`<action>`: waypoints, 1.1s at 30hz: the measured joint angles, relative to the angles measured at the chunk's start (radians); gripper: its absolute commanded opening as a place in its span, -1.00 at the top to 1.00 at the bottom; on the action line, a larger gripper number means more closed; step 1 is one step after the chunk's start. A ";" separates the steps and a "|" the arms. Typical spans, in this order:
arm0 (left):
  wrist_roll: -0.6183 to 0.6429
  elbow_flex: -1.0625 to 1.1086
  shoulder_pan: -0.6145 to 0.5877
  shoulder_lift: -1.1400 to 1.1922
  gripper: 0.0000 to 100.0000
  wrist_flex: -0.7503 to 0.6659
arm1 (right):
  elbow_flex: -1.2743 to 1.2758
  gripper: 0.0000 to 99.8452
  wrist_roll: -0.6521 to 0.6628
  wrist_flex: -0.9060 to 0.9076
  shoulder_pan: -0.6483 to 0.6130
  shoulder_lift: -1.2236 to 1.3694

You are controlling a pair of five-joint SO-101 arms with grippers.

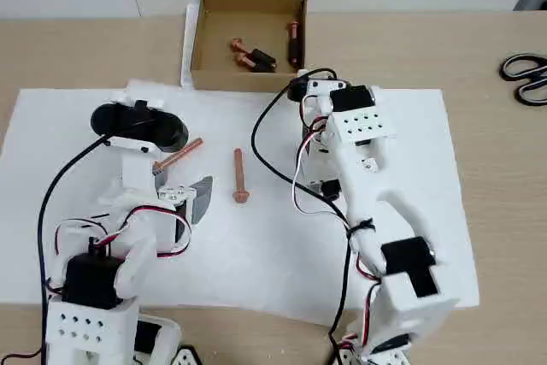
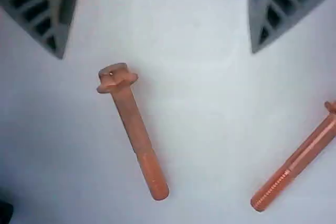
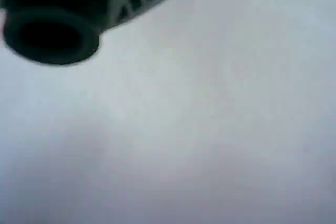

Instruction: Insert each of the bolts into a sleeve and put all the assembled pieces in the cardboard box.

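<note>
In front of the cardboard box (image 1: 198, 40), which is already holding assembled pieces (image 1: 252, 59), two bolts are lying loose on the white sheet (image 1: 282, 245). The straight bolt (image 1: 240, 175) is pointing its shank at the box, head at the far end, and the slanted bolt (image 1: 178, 156) is lying beside it, partly under the left arm. The left gripper (image 1: 180, 188) is hanging with fingers spread wide just beside the straight bolt, so this arm is the nearer one. Its fingers are likely needing to straddle a shank crosswise. The right gripper (image 3: 73, 9) is hovering just before the box, seemingly clamping a black sleeve (image 3: 50, 38).
</note>
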 measured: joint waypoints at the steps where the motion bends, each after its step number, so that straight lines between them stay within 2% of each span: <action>1: 0.000 0.000 0.000 0.000 0.56 0.000 | 0.003 0.88 -0.009 -0.023 -0.002 0.014; 9: 0.000 0.000 0.000 0.000 0.56 0.000 | 0.003 0.87 -0.091 -0.146 -0.002 0.193; 14: 0.000 0.000 0.000 0.000 0.56 0.000 | 0.003 0.64 -0.095 -0.150 -0.005 0.198; 16: 0.000 0.000 0.000 0.000 0.56 0.000 | 0.002 0.60 -0.097 -0.150 -0.008 0.198; 28: 0.000 0.000 0.000 0.000 0.56 0.000 | -0.002 0.61 -0.064 -0.143 -0.009 0.199; 30: 0.000 0.000 0.000 0.000 0.56 0.000 | -0.002 0.67 -0.061 -0.143 -0.009 0.199; 33: 0.000 0.000 0.000 0.000 0.56 0.000 | -0.002 0.87 -0.044 -0.143 -0.008 0.199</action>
